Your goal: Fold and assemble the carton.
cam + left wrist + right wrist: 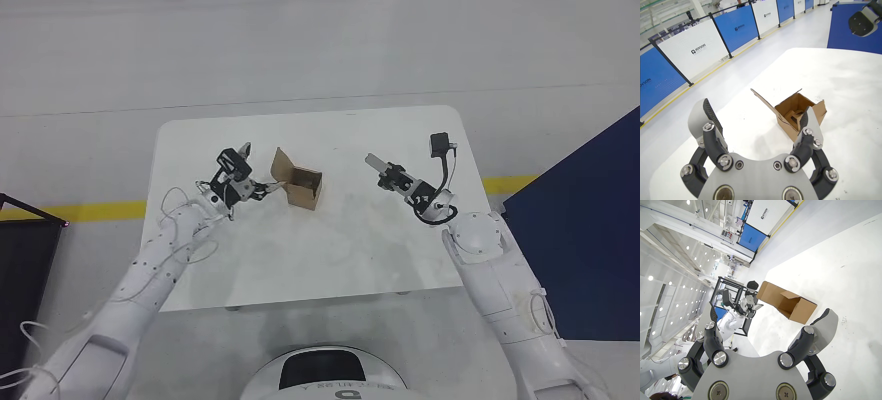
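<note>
Where the small brown cardboard carton (300, 186) stood: on the white tabletop (330, 260), between both arms, open-topped with one flap raised.
Left pincer (757, 104): was spread wide and empty, just beside the carton.
Right pincer (769, 308): was spread wide and empty, farther off across the tabletop.

I work over a white table (300, 270) on a pale floor (320, 50). A yellow line (100, 211) runs out past both side edges of the tabletop. A dark blue surface (590, 230) lies beyond the right edge, and blue and white fence panels (696, 47) stand farther off.
</note>
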Tool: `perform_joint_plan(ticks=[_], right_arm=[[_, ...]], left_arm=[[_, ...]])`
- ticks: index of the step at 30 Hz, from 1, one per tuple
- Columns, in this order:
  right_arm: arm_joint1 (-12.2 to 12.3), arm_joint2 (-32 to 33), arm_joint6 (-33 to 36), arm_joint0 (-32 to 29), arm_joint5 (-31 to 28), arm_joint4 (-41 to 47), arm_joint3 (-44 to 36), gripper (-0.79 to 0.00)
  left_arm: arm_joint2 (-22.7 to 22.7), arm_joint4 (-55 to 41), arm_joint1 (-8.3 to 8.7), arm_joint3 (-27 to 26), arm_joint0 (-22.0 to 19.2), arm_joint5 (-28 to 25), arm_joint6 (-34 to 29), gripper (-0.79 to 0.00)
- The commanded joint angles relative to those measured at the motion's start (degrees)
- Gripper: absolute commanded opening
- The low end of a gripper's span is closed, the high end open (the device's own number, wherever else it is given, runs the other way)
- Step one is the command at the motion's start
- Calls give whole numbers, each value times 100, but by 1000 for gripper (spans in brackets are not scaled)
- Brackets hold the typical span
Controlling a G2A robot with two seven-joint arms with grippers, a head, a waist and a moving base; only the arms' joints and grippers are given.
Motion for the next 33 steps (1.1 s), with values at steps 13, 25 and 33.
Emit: perform_joint_plan(ticks=[13, 25, 33], right_arm=[[0, 0, 0, 0, 0, 0, 0, 0], [0, 0, 0, 0, 0, 0, 0, 0], [0, 0, 0, 0, 0, 0, 0, 0]], left_arm=[[517, -770, -418, 983, -367, 5, 122, -65], [718, -727, -609, 1539, -667, -185, 406, -785], [820, -570, -675, 1696, -800, -552, 735, -785]])
